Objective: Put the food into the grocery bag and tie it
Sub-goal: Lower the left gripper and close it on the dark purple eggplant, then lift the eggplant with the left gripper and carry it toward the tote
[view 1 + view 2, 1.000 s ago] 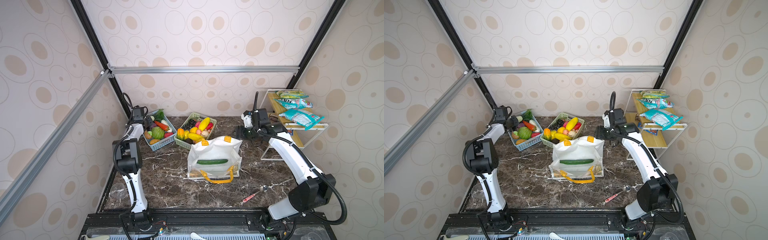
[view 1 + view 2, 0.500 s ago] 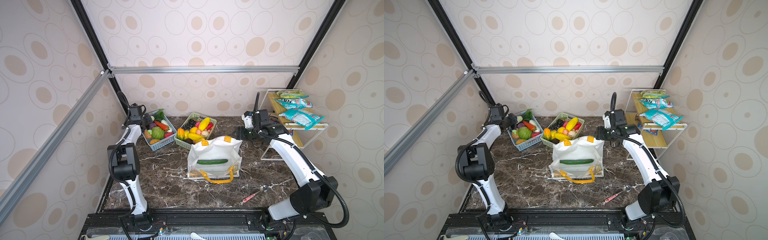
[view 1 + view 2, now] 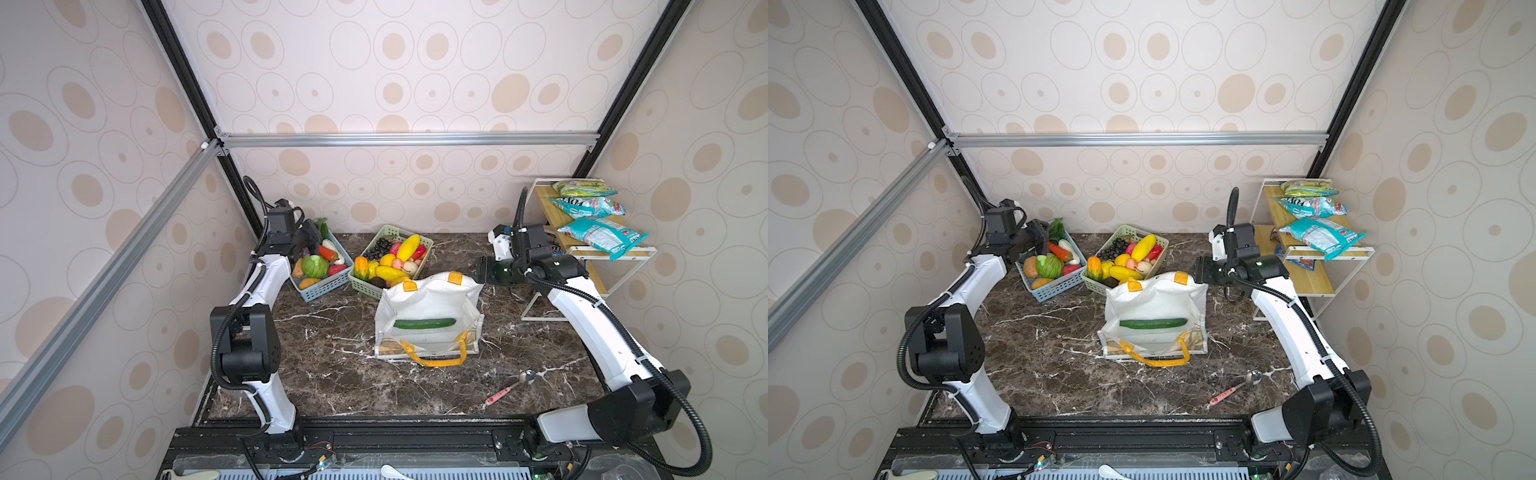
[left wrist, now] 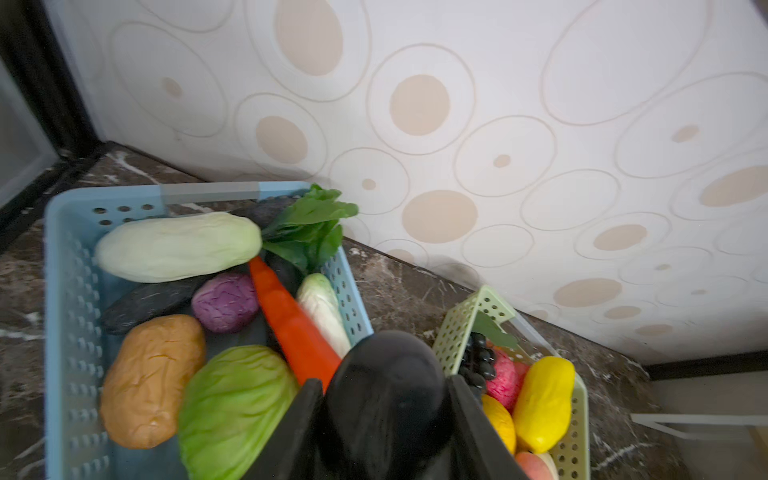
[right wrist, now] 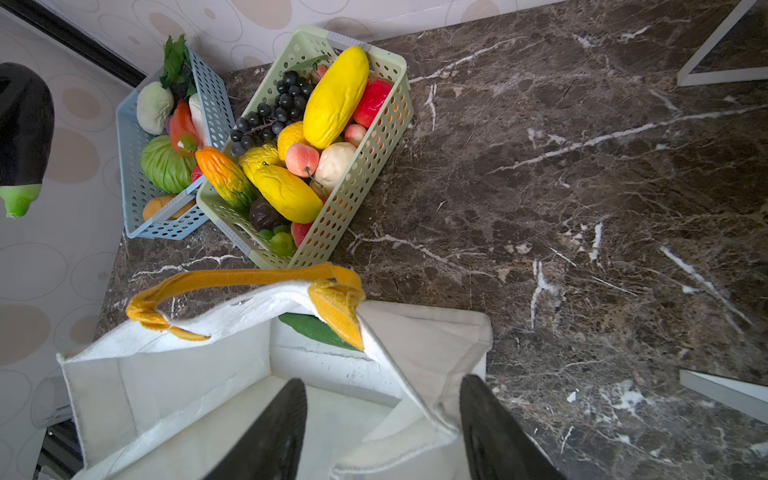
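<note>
Aloft, eggplant (image 4: 386,370) in left hand (image 4: 382,384), above blue basket (image 4: 104,195) rim.

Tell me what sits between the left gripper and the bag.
In both top views, the blue basket and the green basket, both full of produce, lie between the left gripper, which holds an eggplant, and the bag.

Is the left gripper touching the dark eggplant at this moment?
Touching. The left wrist view shows the eggplant wedged between the fingers of the left gripper, both pressed against its sides.
</note>
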{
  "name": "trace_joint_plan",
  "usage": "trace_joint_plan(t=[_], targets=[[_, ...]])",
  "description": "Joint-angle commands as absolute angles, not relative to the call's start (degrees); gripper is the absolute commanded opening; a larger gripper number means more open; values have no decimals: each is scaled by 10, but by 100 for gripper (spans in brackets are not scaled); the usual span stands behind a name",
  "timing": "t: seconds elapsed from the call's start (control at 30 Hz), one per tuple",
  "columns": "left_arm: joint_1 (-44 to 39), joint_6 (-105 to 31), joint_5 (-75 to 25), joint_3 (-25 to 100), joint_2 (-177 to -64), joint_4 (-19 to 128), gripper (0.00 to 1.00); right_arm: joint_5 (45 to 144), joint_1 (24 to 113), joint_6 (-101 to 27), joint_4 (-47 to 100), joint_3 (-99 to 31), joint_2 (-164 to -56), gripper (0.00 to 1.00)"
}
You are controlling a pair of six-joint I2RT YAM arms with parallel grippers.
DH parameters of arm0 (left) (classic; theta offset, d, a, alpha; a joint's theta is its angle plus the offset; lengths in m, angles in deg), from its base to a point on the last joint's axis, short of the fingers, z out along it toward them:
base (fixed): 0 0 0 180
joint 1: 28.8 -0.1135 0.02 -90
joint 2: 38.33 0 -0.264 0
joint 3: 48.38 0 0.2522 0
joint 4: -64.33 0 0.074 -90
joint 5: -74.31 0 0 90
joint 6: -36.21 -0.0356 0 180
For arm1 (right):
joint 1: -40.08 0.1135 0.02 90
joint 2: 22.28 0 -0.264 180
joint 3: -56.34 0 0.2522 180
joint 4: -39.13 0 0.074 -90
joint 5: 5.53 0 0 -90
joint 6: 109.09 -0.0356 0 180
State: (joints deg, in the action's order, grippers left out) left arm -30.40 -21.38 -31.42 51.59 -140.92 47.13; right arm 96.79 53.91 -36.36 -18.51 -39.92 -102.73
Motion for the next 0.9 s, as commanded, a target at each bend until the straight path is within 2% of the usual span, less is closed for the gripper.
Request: trace_joint_plan(t=[0.0,0.87], targets=[[-283,-181,-348,515,-1385,497,42,968,542,-369,-185,-388,-1011,61],[-79,-127,-384,444,-1276,553,42,965,542,-364,-195,-392,-1034,62]])
